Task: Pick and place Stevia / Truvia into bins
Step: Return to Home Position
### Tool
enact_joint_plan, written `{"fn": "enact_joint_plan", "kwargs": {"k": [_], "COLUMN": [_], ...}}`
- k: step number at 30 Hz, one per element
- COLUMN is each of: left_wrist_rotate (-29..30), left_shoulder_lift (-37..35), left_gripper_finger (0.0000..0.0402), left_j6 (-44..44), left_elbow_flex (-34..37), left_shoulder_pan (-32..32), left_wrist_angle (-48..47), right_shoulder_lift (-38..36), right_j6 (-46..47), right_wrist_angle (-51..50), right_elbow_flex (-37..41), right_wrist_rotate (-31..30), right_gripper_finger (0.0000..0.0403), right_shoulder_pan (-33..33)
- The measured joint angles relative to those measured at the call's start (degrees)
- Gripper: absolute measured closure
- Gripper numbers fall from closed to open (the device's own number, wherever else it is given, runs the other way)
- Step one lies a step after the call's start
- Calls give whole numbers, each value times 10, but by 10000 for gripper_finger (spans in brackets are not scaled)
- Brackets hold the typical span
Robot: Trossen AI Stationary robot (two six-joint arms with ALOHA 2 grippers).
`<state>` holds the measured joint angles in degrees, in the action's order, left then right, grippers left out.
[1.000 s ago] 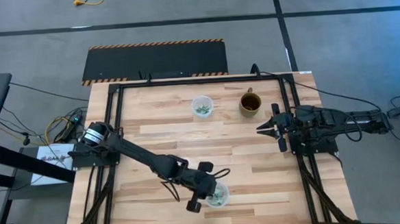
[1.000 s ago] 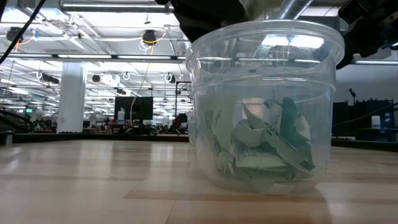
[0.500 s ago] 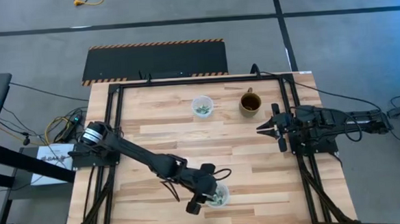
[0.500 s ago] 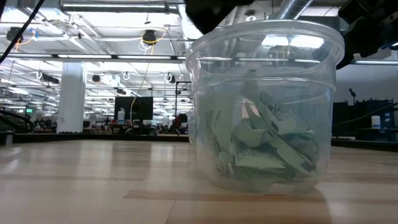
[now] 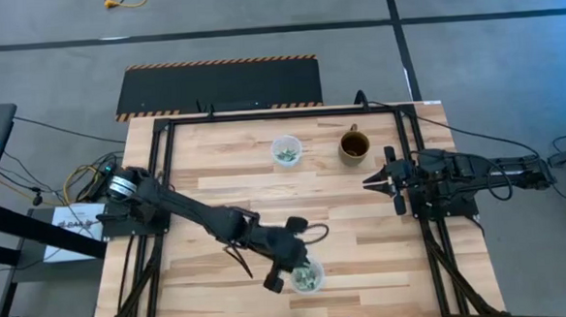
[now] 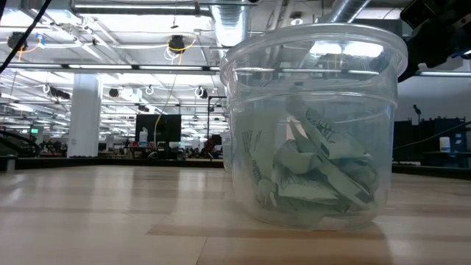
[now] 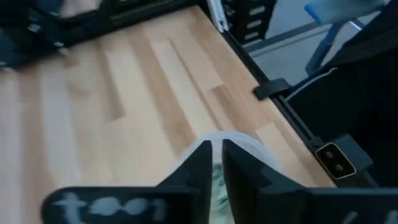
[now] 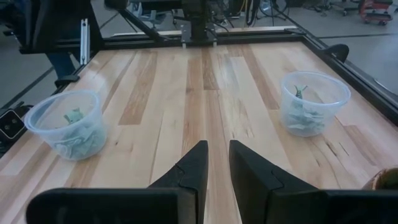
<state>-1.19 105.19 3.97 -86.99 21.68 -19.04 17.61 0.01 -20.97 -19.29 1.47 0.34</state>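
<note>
The near clear cup (image 5: pixel 307 277) (image 6: pixel 313 125) stands by the table's near edge, holding a pile of green-and-white Stevia packets (image 6: pixel 316 177). The far cup (image 5: pixel 286 151) (image 8: pixel 311 102) also holds a few packets. I see no loose packet on the table. My left gripper (image 5: pixel 294 268) (image 7: pixel 214 163) hovers above the near cup's left rim (image 7: pixel 245 142), shut and holding nothing. My right gripper (image 5: pixel 367 183) (image 8: pixel 217 163) waits at the table's right side, slightly open, pointing toward the table's left.
A brown mug (image 5: pixel 353 146) stands to the right of the far cup. A black frame (image 5: pixel 168 184) runs along the table's edges. Bare wood (image 5: pixel 266 203) lies between the two cups and in front of my right gripper.
My left gripper has risen from just above the near cup's mouth and left the low view, drawing slightly toward the table's far side. A packet that stood upright inside the near cup has settled flat onto the pile.
</note>
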Motion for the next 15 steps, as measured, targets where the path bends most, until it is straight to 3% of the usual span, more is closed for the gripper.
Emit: {"fn": "enact_joint_plan", "kwargs": {"k": [3,8,15], "left_wrist_rotate": [1,3,5], "left_shoulder_lift": [-34,-111,-286], "left_gripper_finger": [397,397,400], "left_j6": [11,27,23], "left_elbow_flex": [17,80,259], "left_shoulder_pan": [-14,-49,-120], "left_wrist_angle": [-10,17,146], "right_shoulder_lift": [0,0,0], "right_j6": [0,0,0], "right_wrist_angle": [0,0,5], "right_elbow_flex": [0,0,0], "right_wrist_rotate": [0,0,0], "right_gripper_finger": [344,344,344], "right_shoulder_pan": [0,0,0]}}
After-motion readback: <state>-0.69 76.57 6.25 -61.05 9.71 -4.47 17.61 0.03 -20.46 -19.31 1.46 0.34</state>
